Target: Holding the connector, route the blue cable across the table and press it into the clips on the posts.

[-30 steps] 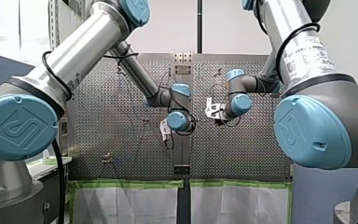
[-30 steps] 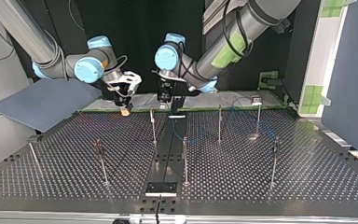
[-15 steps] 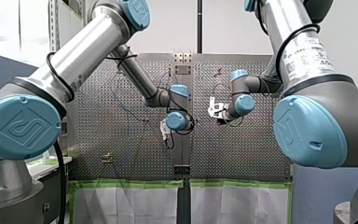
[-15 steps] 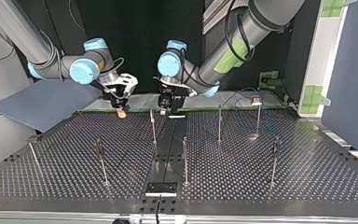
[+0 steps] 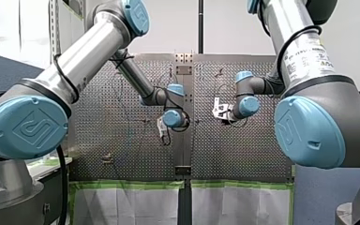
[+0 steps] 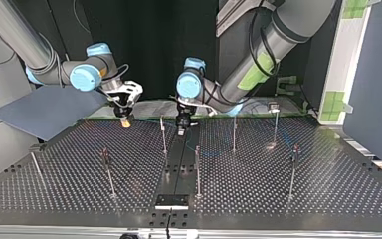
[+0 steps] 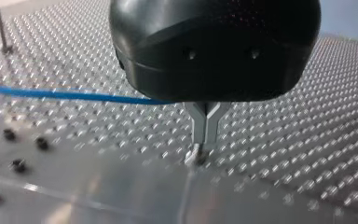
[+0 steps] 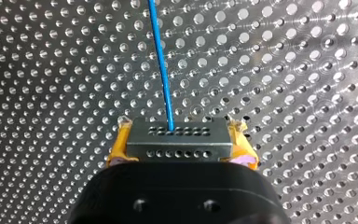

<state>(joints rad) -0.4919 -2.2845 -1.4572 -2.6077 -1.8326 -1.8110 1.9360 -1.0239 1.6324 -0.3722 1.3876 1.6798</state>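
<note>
Yellow pads of my right gripper are shut on a grey connector block. The blue cable runs out of that block, ahead over the perforated table. In the top view my right gripper hangs over the table's far left part. My left gripper, black with metal fingers, is shut with its tips just above the plate near the middle strip. The blue cable passes behind its body, so any hold on it is hidden. The blue cable lies loosely among the posts.
Several thin clip posts stand on the table: a centre post, one beside my left gripper, others at the top view's right and left. A grey sheet lies at the far left. A black bracket sits at the near edge.
My right gripper has drifted toward the top view's left with the connector. My left gripper has shifted toward that view's right and lower, closer to the plate.
</note>
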